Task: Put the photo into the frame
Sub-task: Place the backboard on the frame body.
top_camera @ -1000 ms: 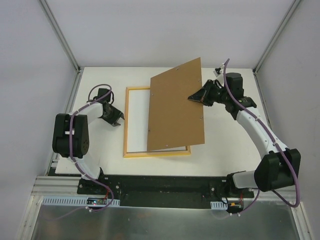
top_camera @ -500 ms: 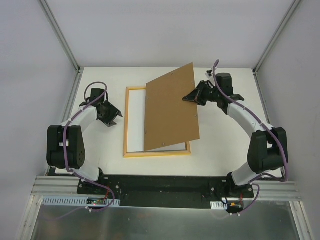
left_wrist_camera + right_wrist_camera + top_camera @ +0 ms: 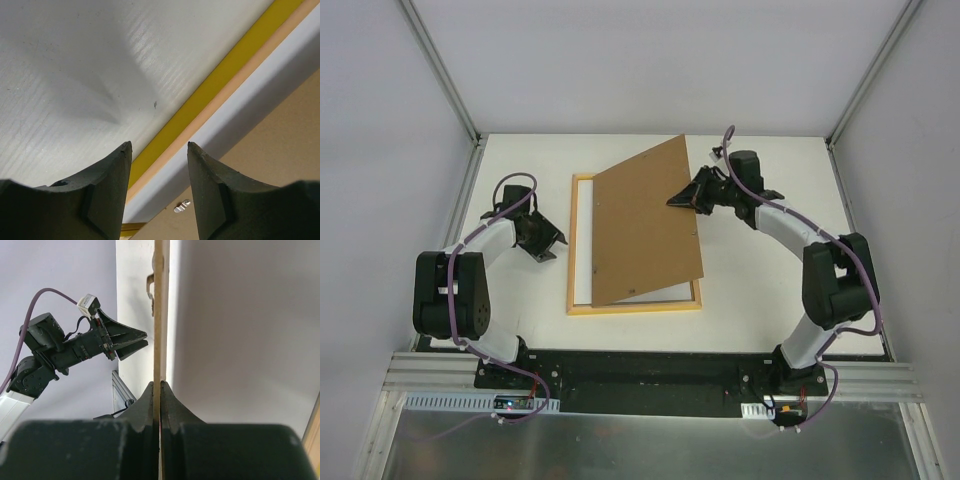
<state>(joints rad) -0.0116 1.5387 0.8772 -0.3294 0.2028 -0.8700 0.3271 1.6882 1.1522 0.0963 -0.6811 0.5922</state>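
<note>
The white table point(image 3: 760, 290) takes up the middle of the overhead view. The biggest thing on it is the brown hardboard backing panel point(image 3: 645, 225), centre of the picture, tipped up and twisted anticlockwise relative to what's underneath.

Under it lies the frame point(image 3: 571, 245), wood-coloured back up, a sliver of yellow showing in the left wrist view. The photo point(image 3: 583, 240) looks seated inside it, white side up. Only a strip shows along the left and bottom; the rest is hidden by the panel.

The right gripper point(image 3: 682, 198), upper right of centre, has its jaws pressed onto the panel's thin edge. The left gripper point(image 3: 552, 248), just left of the frame's left rail, has its jaws spread with nothing between them.

So the step looks like dropping the backing over the print. To do it well, the right arm probably wants to square the panel to the frame first, then lower it flat. Sliding it risks scooting the print out of the recess. The left gripper could pin the left rail so the frame doesn't skate.
</note>
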